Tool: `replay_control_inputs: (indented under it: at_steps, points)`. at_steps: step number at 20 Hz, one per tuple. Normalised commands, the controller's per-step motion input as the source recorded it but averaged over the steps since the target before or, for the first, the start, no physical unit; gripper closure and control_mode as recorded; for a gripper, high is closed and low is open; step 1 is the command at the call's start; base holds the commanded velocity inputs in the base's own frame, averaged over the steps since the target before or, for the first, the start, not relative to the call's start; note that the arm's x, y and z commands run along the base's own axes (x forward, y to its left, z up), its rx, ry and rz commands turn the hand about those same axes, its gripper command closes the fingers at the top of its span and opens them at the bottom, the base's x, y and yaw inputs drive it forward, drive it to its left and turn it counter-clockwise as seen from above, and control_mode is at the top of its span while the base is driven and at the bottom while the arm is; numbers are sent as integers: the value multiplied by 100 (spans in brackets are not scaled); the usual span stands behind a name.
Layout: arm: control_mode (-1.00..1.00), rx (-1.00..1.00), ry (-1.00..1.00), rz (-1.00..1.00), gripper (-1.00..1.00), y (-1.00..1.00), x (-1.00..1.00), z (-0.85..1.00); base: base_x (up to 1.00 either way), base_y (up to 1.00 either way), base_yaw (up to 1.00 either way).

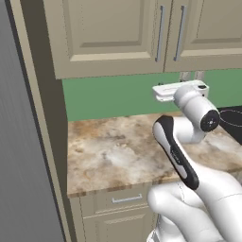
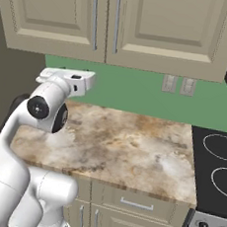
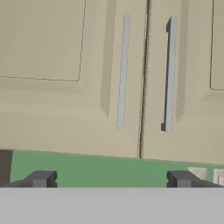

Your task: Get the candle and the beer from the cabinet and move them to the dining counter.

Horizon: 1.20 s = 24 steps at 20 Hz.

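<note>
Beige wall cabinet (image 3: 87, 87) with both doors shut, contents hidden, its two silver bar handles (image 3: 123, 70) running vertically, gripper (image 3: 111, 179) spread wide and empty below them, over the stone worktop (image 1: 118, 151).

Ahead of the claw, the cabinet (image 3: 65, 65) looks like matt beige painted wood with brushed silver metal handles (image 3: 169, 74). Below it, the worktop (image 2: 117, 145) is smooth marbled stone, and the wall (image 1: 113, 94) flat matt green.

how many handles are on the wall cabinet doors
2: left door's handle and right door's handle, flanking the centre seam of the cabinet. Both doors shut.
</note>
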Motion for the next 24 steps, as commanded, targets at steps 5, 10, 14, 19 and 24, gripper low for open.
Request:
replay_control_inputs:
  at_steps: [5,10,14,19,24]
  points:
    - [-100,0,-16,0,-100,0,0,34,0,0,0]
    - [-100,0,-14,0,-100,0,0,35,0,0,0]
    - [-100,0,-6,0,-100,0,0,36,0,0,0]
    - [-100,0,0,0,-100,0,1,38,0,0,0]
    - [-100,0,0,0,-100,0,11,34,0,0,0]
